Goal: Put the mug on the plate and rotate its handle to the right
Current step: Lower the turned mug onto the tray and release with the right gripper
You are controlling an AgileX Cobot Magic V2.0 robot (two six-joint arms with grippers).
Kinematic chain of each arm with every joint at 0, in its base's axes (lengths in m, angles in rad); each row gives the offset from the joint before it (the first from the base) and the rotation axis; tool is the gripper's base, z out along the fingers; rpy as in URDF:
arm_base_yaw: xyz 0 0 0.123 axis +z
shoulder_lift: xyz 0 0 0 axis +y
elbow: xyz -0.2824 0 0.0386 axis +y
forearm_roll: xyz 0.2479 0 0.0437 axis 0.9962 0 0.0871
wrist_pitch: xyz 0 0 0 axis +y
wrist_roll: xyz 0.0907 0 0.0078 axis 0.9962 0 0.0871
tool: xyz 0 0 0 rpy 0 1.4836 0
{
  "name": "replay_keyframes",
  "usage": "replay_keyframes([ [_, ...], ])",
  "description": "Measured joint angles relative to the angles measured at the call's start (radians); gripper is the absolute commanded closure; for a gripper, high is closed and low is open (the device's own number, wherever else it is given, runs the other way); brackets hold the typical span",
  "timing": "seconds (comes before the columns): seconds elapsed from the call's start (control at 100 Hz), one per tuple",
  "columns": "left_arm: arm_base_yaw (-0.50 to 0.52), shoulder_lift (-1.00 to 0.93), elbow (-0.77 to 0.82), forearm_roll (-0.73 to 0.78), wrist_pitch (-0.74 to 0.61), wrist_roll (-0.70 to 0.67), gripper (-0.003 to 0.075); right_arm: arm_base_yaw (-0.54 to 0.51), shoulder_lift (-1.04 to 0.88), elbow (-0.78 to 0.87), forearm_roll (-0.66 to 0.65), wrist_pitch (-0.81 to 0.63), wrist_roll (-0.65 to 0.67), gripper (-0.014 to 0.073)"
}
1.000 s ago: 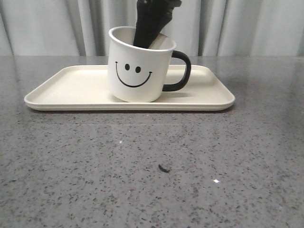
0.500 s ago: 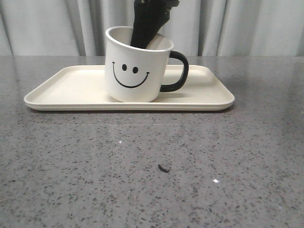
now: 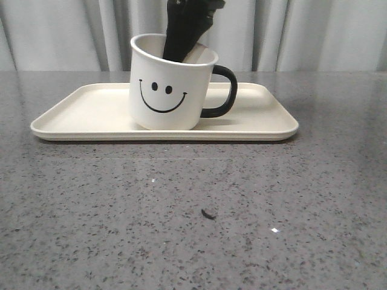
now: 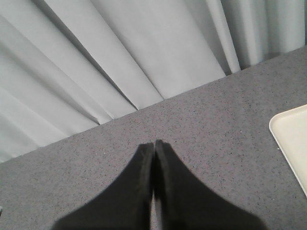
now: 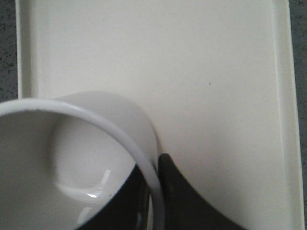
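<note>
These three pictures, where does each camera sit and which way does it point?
Front view: looks forward over the table at the mug on the plate; right gripper reaches into the mug.
Left wrist: on the left arm, sees table, curtain, its shut left gripper.
Right wrist: looks down at mug rim and plate.
All share the plate.

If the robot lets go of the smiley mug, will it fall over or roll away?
Probably not: the mug looks wide and squat on the flat plate. It seems slightly tilted now, so it may rock. Its glossy rim, pinched by the right gripper, could be slippery.
</note>
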Motion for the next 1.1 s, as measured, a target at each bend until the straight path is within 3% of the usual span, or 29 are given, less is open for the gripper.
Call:
replay_keyframes([
  [0.37, 0.000, 0.000, 0.000, 0.000, 0.000, 0.000, 0.0739, 0.003, 0.000, 0.000, 0.002, 0.000, 0.000, 0.0519],
  [0.59, 0.000, 0.000, 0.000, 0.000, 0.000, 0.000, 0.0739, 0.003, 0.000, 0.000, 0.010, -0.002, 0.000, 0.0416],
  [1.1, 0.000, 0.000, 0.000, 0.000, 0.000, 0.000, 0.0739, 0.003, 0.000, 0.000, 0.048, -0.002, 0.000, 0.0415],
])
